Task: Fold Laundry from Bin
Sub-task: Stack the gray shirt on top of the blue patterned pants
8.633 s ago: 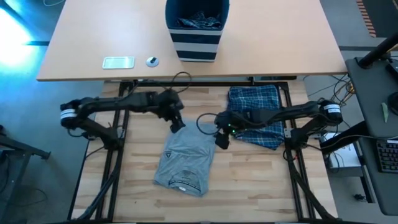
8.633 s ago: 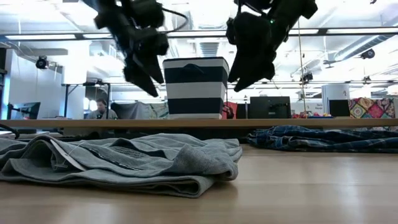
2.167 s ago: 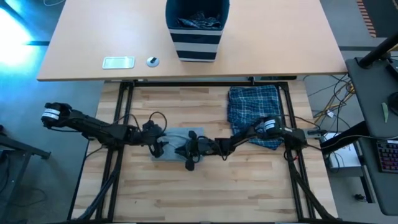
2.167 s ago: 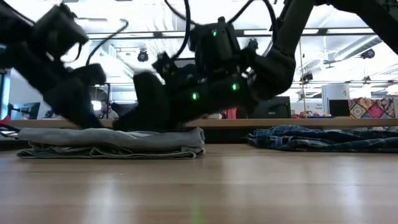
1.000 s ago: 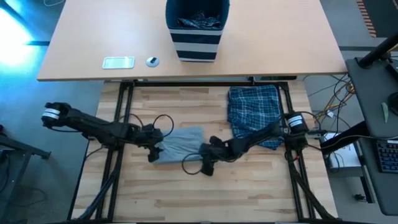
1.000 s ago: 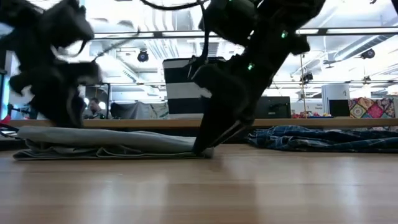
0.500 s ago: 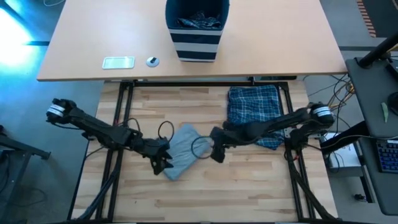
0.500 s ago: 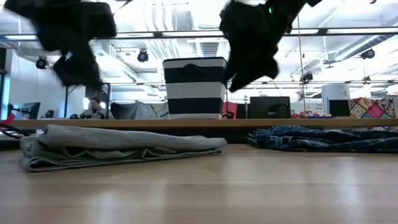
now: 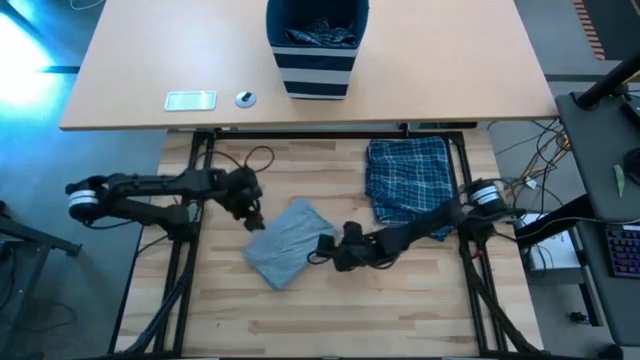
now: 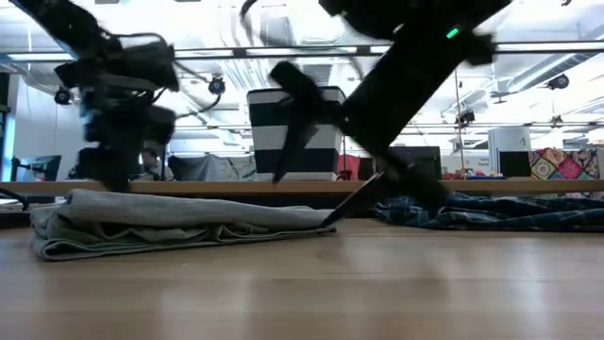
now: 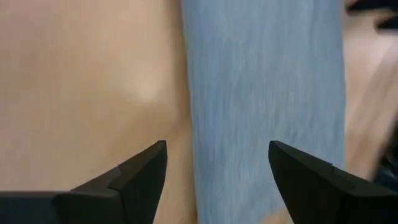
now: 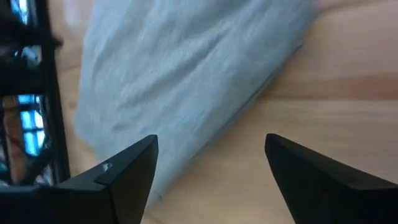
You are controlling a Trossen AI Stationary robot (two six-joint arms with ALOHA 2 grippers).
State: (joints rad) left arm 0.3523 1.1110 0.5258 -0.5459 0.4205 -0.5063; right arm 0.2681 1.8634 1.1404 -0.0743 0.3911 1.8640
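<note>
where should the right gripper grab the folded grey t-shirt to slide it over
Probably the thick folded edge of the grey T-shirt nearest the right gripper, coming in low along the table from that side. The bundle lies flat, and the open fingers already face that edge.

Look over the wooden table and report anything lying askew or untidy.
The folded grey T-shirt lies skewed, its edges diagonal to the table's planks, while the plaid garment sits roughly square. Both claws, left and right, are open at its edges. Nothing looks spilled or damaged.
</note>
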